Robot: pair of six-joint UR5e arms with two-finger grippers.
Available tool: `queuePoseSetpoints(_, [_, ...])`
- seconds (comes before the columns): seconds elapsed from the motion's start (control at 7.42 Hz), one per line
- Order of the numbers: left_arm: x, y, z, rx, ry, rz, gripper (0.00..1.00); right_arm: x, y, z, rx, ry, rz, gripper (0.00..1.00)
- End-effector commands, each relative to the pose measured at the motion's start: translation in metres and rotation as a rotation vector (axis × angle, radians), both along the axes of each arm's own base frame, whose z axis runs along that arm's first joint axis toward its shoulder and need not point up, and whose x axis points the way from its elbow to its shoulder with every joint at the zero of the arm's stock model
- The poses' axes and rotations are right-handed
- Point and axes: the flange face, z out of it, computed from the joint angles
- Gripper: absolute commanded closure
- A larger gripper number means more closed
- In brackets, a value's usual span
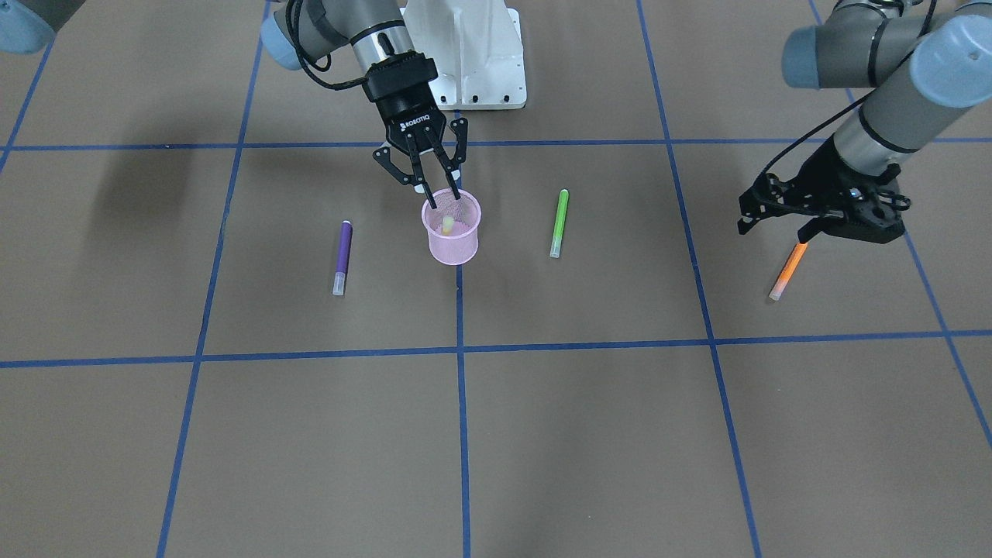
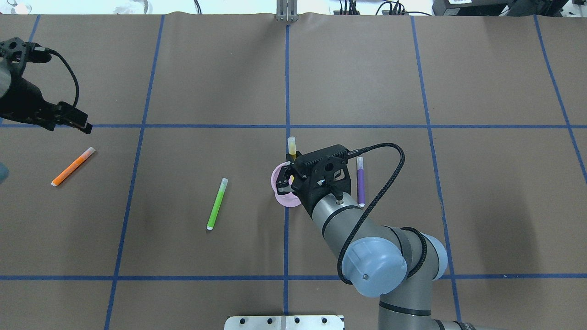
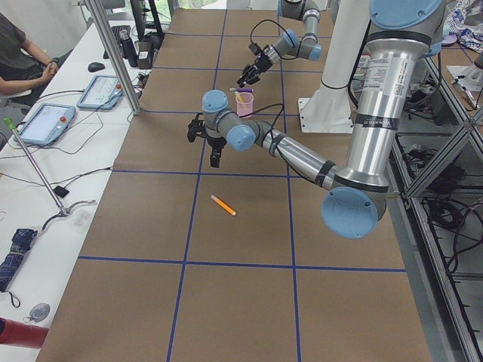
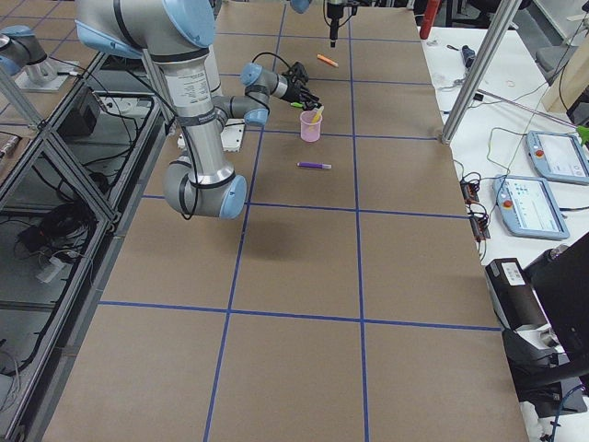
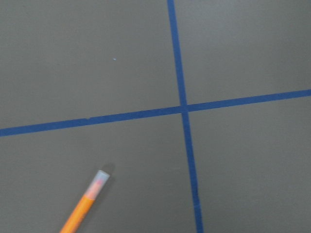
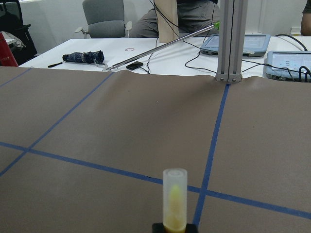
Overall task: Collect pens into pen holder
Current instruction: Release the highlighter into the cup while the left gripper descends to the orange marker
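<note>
**Yellow pen going into the cup**

Your right pincer [image 1: 440, 194] stands over the pink mesh pen holder [image 1: 452, 231], jaws spread, with the pale yellow pen [image 1: 448, 224] upright inside: a release, by my reading. Next, lift clear without tipping the light wire cup. The left pincer [image 1: 783, 221] hovers above the orange pen [image 1: 788, 271]; its jaws are open. The slim purple pen [image 1: 342, 256] and green pen [image 1: 559, 222] lie flat on the matte tabletop [image 1: 589, 434]

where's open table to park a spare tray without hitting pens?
Best: the bare squares on the operators' side of the table. Crowded row: orange pen, green pen, pink cup under the right end effector, purple pen.
</note>
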Motion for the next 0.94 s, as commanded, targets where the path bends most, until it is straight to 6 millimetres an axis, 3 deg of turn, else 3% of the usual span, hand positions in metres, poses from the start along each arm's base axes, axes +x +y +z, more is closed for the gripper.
queuePoseSetpoints(0.0, [0.043,0.016,-0.019,-0.021,-0.003,-0.007,0.01,0.001,0.000,-0.001,-0.006,-0.011,0.003,0.01])
queuePoseSetpoints(0.27, [0.035,0.023,0.002,0.008,-0.031,0.031,0.01,0.030,-0.004,-0.038,0.012,-0.095,0.015,0.01])
queuePoseSetpoints(0.54, [0.015,0.040,0.048,0.133,-0.092,0.180,0.01,0.047,-0.026,-0.028,-0.006,-0.092,0.049,0.01])
queuePoseSetpoints(0.81, [0.005,0.037,0.074,0.234,-0.140,0.275,0.01,0.066,-0.060,-0.007,-0.072,-0.071,0.019,0.01])
